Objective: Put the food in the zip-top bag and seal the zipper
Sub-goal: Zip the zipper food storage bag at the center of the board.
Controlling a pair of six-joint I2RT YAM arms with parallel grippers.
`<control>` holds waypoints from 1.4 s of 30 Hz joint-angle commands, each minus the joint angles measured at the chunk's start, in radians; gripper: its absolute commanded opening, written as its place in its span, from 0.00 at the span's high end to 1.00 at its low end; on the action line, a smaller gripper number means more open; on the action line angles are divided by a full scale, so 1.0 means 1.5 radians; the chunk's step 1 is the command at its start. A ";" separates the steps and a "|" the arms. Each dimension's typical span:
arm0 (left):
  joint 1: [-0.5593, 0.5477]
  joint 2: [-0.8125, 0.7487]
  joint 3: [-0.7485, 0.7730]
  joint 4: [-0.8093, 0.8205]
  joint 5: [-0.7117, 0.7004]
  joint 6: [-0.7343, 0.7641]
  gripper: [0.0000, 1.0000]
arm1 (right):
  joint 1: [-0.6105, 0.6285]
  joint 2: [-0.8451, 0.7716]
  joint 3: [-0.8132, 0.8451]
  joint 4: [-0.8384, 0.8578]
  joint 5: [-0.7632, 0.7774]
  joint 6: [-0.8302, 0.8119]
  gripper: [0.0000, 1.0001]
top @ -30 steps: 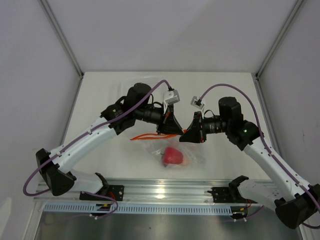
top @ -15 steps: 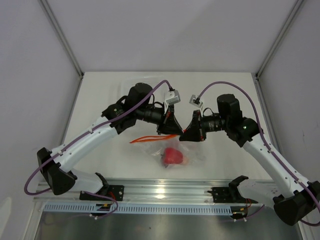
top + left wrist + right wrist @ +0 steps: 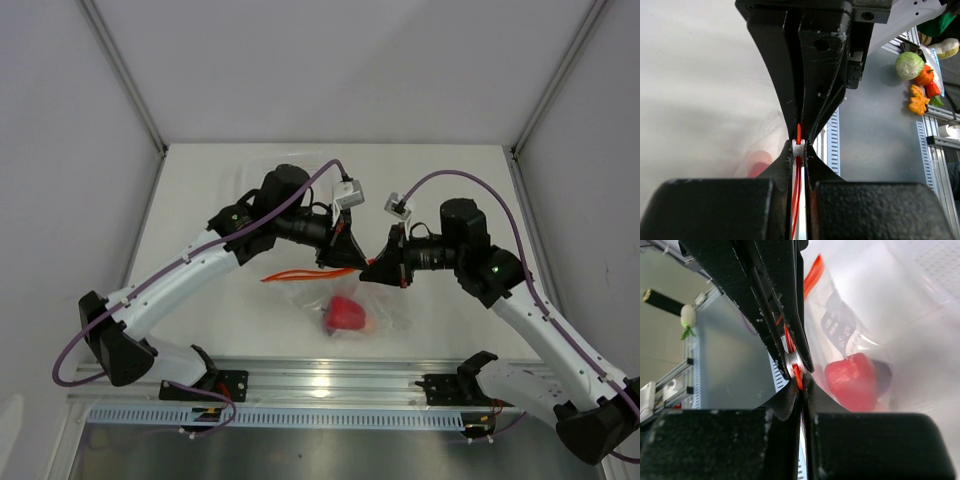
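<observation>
The clear zip-top bag (image 3: 350, 300) lies near the table's front with the glossy red food (image 3: 347, 313) inside it; a darker piece (image 3: 883, 374) shows behind the red food (image 3: 852, 380). The orange zipper (image 3: 295, 273) runs left from the two grippers, which meet tip to tip above the bag. My left gripper (image 3: 799, 145) is shut on the zipper at its white slider (image 3: 798, 146). My right gripper (image 3: 801, 384) is shut on the orange zipper (image 3: 798, 376) just beside the slider (image 3: 791, 360). The left gripper (image 3: 343, 262) and right gripper (image 3: 372, 270) nearly touch.
A pale plastic tray (image 3: 238, 185) lies behind the left arm. A metal rail (image 3: 340, 380) runs along the table's near edge. Off the table, toy vegetables (image 3: 912, 67) lie on a lower grey surface. White walls close in the back and sides.
The right gripper has closed on the zipper beside the left gripper. Both arms shifted slightly; the bag and the red food stayed in place.
</observation>
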 commanded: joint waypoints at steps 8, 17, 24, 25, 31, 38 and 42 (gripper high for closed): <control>0.004 0.001 -0.014 -0.015 -0.015 0.030 0.99 | -0.026 -0.083 -0.026 0.081 0.093 0.046 1.00; 0.011 -0.021 -0.057 -0.013 -0.016 0.028 0.99 | -0.104 -0.104 -0.025 0.099 0.067 0.076 1.00; 0.025 -0.054 -0.088 -0.013 -0.036 0.023 0.99 | -0.146 -0.101 -0.009 0.083 0.042 0.080 1.00; 0.027 -0.058 -0.089 -0.013 -0.038 0.021 0.99 | -0.150 -0.100 -0.007 0.079 0.040 0.080 1.00; 0.036 -0.071 -0.105 -0.024 -0.065 0.007 0.99 | -0.181 -0.095 0.000 0.074 0.050 0.090 1.00; 0.037 -0.102 -0.118 -0.031 -0.068 -0.010 0.99 | -0.226 -0.079 0.012 0.093 0.075 0.128 1.00; 0.038 -0.121 -0.131 -0.033 -0.074 -0.011 0.99 | -0.249 -0.065 0.026 0.093 0.090 0.141 1.00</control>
